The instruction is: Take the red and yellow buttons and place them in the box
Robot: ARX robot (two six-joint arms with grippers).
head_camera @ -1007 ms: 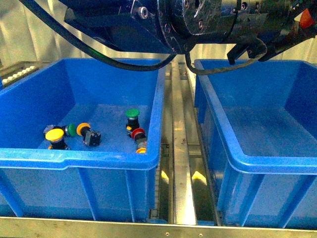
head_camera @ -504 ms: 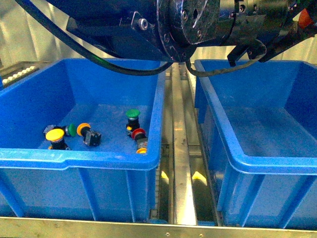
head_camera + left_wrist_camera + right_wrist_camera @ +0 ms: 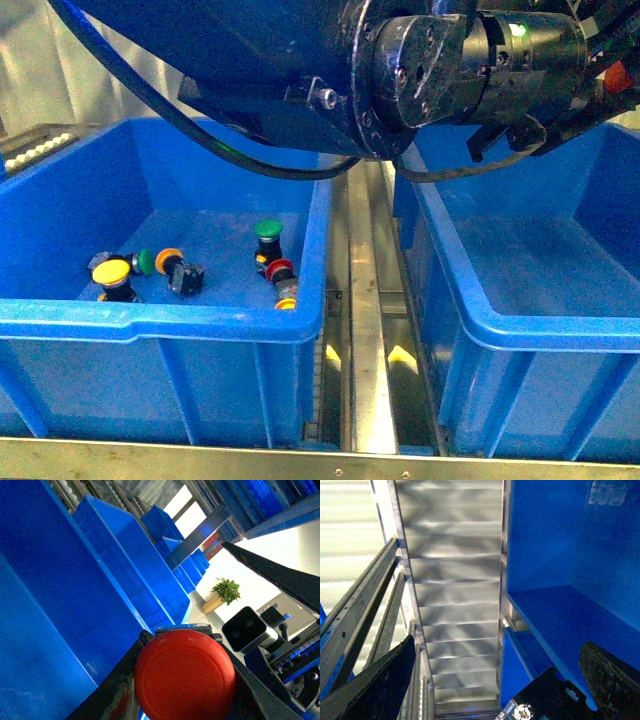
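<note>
evidently the red button (image 3: 185, 677) was clenched in the left gripper (image 3: 184, 695), cap toward the wrist camera, and judged to hang over the right box (image 3: 520, 330), which lay below; the right gripper (image 3: 492, 690) was spread, empty.

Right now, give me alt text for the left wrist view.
A red button fills the foreground, clamped in the left gripper. Blue bins recede behind it, with a potted plant in the distance.
</note>
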